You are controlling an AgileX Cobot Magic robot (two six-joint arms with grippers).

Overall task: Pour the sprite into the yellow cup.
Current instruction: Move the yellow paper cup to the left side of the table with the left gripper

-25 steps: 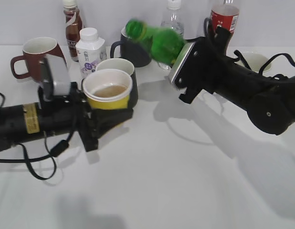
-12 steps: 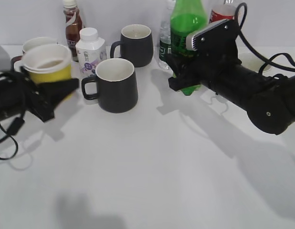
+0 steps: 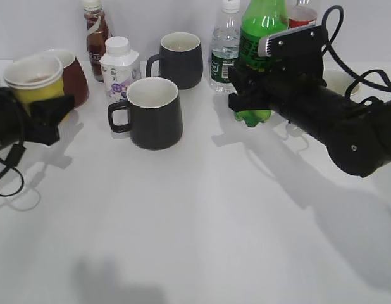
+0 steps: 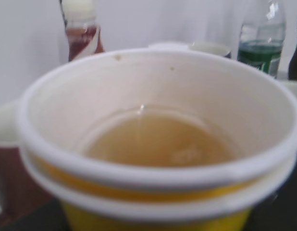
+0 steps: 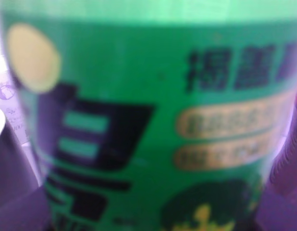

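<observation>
Pour judged done, set-down in hand.

Right arm (image 3: 335,120) reaching in from the right edge over the worktop (image 3: 202,221), right claw (image 3: 259,85) clamped round the lower body of the sprite (image 3: 262,38). Bottle upright, base hanging just above the worktop, near the back row and just beside the water bottle (image 3: 224,44). Red-labelled cola bottle (image 3: 301,16) partly hidden behind the sprite. Nothing but blurred green label filling the right wrist view (image 5: 148,125), so grip close and firm by that showing.

Left arm (image 3: 9,126) low at the left edge, left claw (image 3: 47,111) gripping the cup (image 3: 36,82) about its lower wall. Cup upright, held just in front of the red mug (image 3: 72,76), well apart from the bottle. Pale brownish liquid lying in the cup's bottom (image 4: 158,144) in the left wrist view, rim level, nothing spilling. Claw itself just showing in that view's bottom corners, two bottles behind the cup.

Between the two arms, untouched: dark mug (image 3: 151,114) in front, second dark mug (image 3: 179,60) behind, small white milk bottle (image 3: 119,66), brown drink bottle (image 3: 96,31).

Next, by judgement: lower the sprite straight down to a free spot by the back row, keep it vertical, release only once the base bears fully. Likewise ease the cup down level, then spread the left claw slowly to avoid tipping a light paper cup holding liquid.
</observation>
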